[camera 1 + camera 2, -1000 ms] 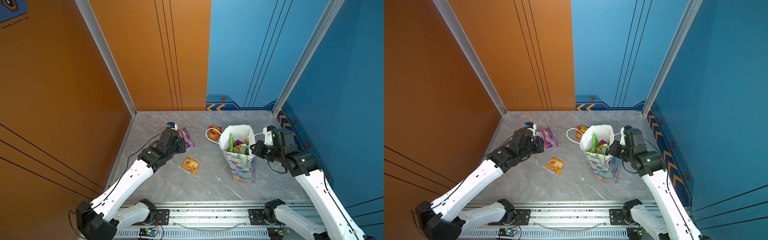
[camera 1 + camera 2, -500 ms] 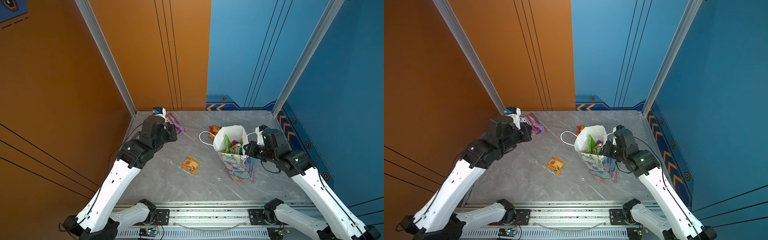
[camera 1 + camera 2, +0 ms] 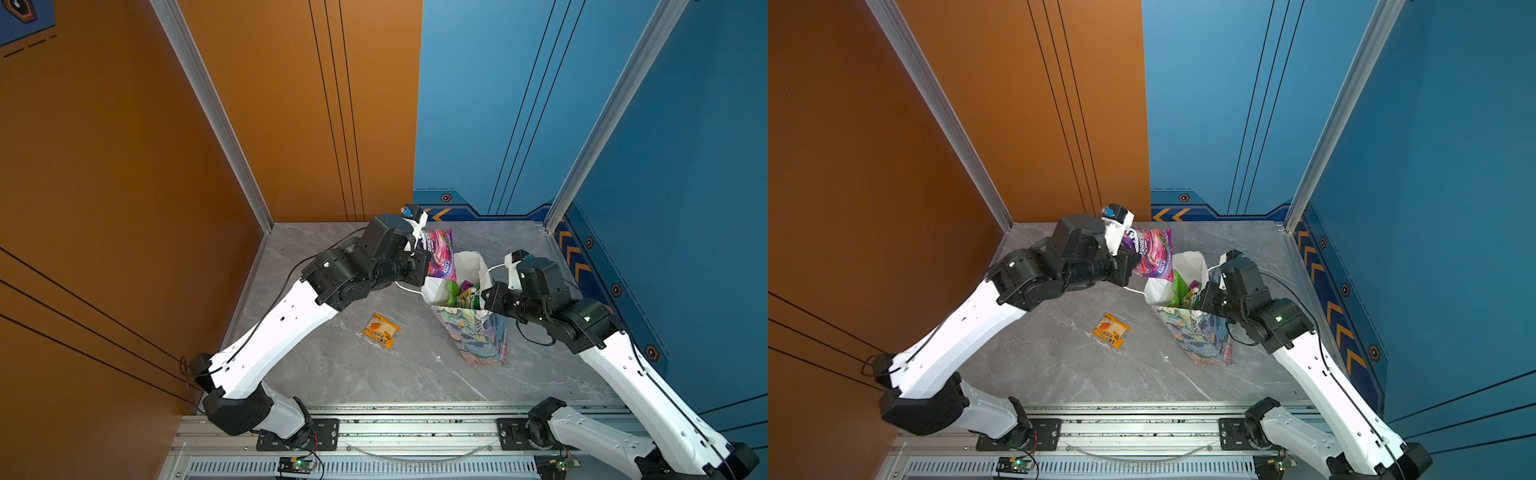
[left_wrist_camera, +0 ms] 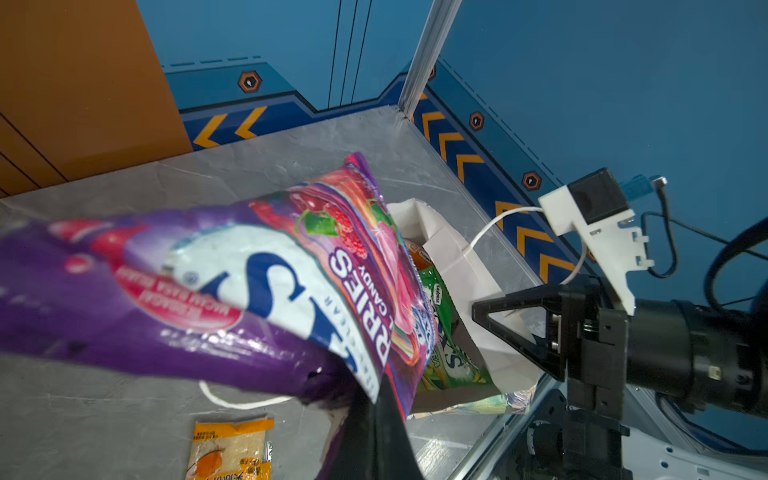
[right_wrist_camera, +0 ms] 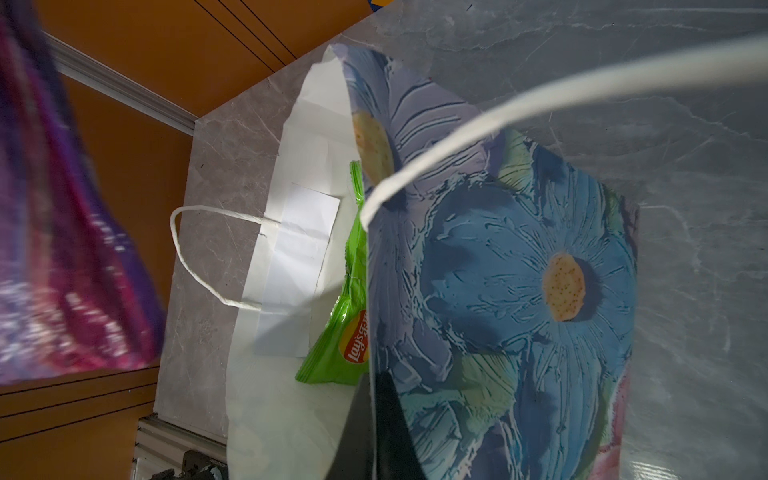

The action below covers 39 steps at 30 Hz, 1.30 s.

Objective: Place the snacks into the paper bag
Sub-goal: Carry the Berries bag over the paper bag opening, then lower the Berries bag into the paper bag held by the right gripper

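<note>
Berries candy packet (image 3: pixel 441 253), likely light, slick and floppy, pinched at one edge in left end effector (image 3: pixel 424 266) near paper bag (image 3: pixel 478 336) mouth, right end effector (image 3: pixel 485 297) clamped on its rim.

Robotics lab cell; orange panel walls (image 3: pixel 124 166) and blue panel walls (image 3: pixel 685 166) enclose a grey marble-patterned table (image 3: pixel 332 374); an aluminium rail (image 3: pixel 415 430) carries white robot arms (image 3: pixel 282 328).

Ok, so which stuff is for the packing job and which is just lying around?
For the job:
- purple berries packet, held by the left tool
- paper bag, rim pinched by the right tool
- green crisps bag, inside it
- orange sachet, not packed yet

Just there:
- grey table
- metal rail in front
</note>
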Each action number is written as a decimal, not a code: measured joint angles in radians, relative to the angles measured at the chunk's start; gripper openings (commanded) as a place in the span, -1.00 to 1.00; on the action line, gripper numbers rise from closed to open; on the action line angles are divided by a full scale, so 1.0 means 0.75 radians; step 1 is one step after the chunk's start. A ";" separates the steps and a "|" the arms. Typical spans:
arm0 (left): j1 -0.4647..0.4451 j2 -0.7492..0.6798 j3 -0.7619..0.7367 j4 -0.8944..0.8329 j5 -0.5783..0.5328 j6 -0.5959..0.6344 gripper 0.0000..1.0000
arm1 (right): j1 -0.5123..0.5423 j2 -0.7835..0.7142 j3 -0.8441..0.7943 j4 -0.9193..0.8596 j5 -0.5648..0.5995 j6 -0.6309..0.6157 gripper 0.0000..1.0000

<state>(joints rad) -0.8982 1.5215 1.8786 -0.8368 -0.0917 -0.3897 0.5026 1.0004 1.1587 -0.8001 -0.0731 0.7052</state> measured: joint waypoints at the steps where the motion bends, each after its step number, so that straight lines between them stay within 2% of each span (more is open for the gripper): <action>1: -0.010 0.040 0.029 -0.019 0.007 0.003 -1.00 | 0.005 0.003 0.002 0.000 0.000 0.002 -1.00; 12: -0.058 0.297 0.302 -0.231 0.105 0.001 -1.00 | 0.076 0.037 0.034 0.001 0.010 0.004 -1.00; 18: -0.071 0.313 0.346 -0.336 0.129 -0.004 -1.00 | 0.092 0.045 0.040 0.002 0.031 0.004 -1.00; 26: -0.163 0.308 0.360 -0.406 0.084 -0.025 -1.00 | 0.092 0.025 0.018 0.023 0.064 0.013 -1.00; 39: -0.144 0.451 0.548 -0.536 0.073 -0.029 -1.00 | 0.151 0.016 -0.016 0.127 0.028 0.024 -1.00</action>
<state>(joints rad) -1.0061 1.8599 2.2894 -1.2388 -0.0368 -0.4114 0.6155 1.0126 1.1465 -0.7052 -0.0521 0.7231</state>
